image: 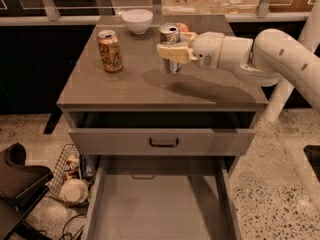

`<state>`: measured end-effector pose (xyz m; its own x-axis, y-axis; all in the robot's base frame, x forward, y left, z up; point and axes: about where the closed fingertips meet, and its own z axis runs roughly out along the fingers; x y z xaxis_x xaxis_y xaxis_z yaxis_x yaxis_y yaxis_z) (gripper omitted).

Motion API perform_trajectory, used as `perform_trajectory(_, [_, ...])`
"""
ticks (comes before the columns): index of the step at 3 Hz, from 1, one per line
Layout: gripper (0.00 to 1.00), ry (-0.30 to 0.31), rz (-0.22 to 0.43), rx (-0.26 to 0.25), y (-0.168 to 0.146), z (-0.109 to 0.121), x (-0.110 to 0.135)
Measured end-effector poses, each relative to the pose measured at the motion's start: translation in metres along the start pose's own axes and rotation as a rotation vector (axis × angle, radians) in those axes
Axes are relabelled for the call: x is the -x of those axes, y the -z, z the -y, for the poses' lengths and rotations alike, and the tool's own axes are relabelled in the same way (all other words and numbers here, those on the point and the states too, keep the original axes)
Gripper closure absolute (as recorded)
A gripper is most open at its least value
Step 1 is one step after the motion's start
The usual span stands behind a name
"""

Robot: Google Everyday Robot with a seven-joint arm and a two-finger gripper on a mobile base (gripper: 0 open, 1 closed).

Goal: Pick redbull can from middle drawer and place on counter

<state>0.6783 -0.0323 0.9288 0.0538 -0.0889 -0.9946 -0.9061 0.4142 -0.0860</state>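
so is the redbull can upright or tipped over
Upright: the redbull can shows its round top facing up, gripped by the tool over the counter.
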Motion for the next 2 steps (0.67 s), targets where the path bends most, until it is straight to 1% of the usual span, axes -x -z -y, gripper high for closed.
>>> perform_trajectory(1, [1.00,-0.026,0.027,-0.030,0.004,0.018,-0.017])
perform_trajectory(2, [1.00,-0.038,0.038,-0.060,0.009,0.030,-0.026])
